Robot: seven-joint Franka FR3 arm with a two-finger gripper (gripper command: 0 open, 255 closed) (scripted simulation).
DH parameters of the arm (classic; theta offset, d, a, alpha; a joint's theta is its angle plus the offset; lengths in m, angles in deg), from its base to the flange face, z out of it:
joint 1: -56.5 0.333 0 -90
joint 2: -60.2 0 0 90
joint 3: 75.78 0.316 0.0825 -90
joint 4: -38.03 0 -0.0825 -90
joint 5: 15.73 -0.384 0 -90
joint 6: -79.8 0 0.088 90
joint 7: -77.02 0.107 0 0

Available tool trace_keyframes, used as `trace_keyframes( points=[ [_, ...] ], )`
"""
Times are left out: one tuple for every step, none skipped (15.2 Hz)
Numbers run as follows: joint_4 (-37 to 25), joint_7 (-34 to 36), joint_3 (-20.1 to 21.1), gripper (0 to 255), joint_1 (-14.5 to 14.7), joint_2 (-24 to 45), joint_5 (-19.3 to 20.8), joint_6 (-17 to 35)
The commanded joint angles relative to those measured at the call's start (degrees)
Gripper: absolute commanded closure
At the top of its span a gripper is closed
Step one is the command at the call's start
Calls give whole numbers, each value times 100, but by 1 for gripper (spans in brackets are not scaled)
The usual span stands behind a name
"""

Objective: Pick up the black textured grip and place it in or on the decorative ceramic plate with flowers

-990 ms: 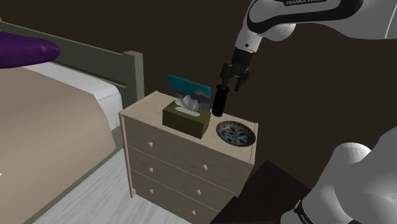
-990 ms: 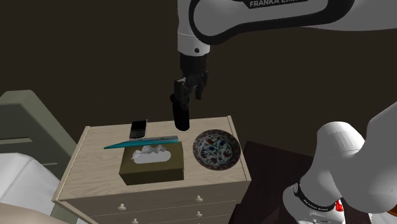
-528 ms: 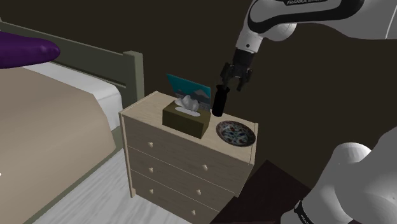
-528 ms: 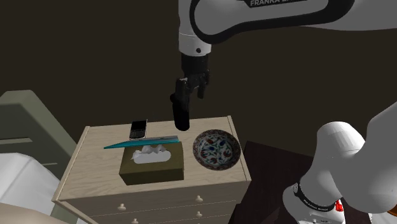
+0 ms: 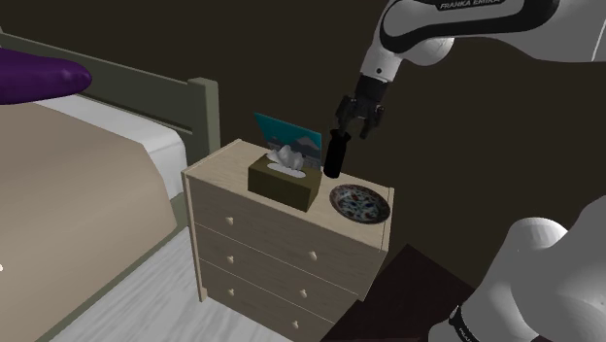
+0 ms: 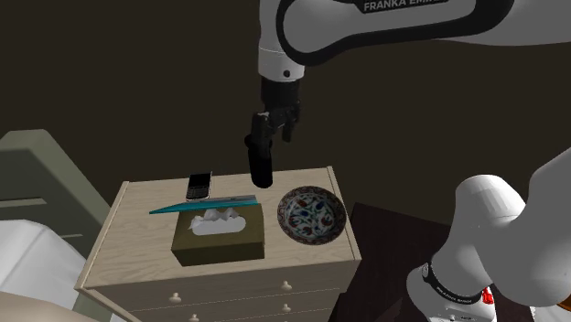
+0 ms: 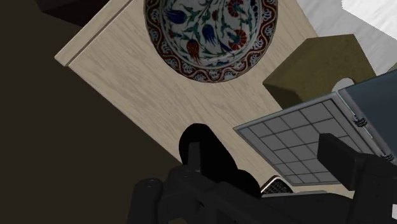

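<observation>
My gripper [image 5: 346, 128] is open at the top of the black textured grip [image 5: 333, 156], which stands upright on the back of the dresser top. In the second exterior view the grip [image 6: 261, 166] stands on the surface, beside the plate's far edge. The flowered plate [image 5: 360, 203] lies flat on the dresser's corner nearest the robot, with nothing on it [image 6: 312, 215]. In the wrist view the grip [image 7: 205, 151] runs out from between the fingers [image 7: 354, 164], and the plate [image 7: 210, 32] lies beyond its tip.
An olive tissue box [image 5: 285, 181] sits mid-dresser with a teal card [image 5: 287, 132] behind it and a phone [image 6: 199, 186] at the back edge. The pale wooden dresser [image 5: 225, 165] stands beside a bed [image 5: 68, 185]. A dark wall rises behind.
The arm's upper links have shifted slightly. The gripper and the grip stay almost where they were.
</observation>
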Motion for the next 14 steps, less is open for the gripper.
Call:
trace_keyframes(
  points=[
    [29, -111, -109, 0, -47, 628, 26, 704],
    [-189, -179, -161, 255, -50, 787, -5, 627],
    [-84, -81, -89, 255, -17, 708, -6, 682],
    [-27, -133, -114, 255, -38, 671, 14, 699],
    [30, -176, -131, 255, -33, 766, -13, 837],
    [-10, -266, -189, 255, -62, 810, -5, 828],
    [137, -316, -214, 255, -99, 695, 43, 857],
    [252, -394, -256, 255, -121, 724, 37, 986],
    [145, -464, -303, 255, -130, 832, 7, 974],
    [19, -639, -417, 255, -185, 926, -6, 912],
    [100, -281, -106, 255, -64, 401, 647, 961],
    [100, -285, -89, 0, -83, 402, 642, 961],
    [-142, 243, 82, 0, -53, 533, 957, 858],
    [-417, 753, 222, 0, 3, 696, 1268, 714]
  ],
)
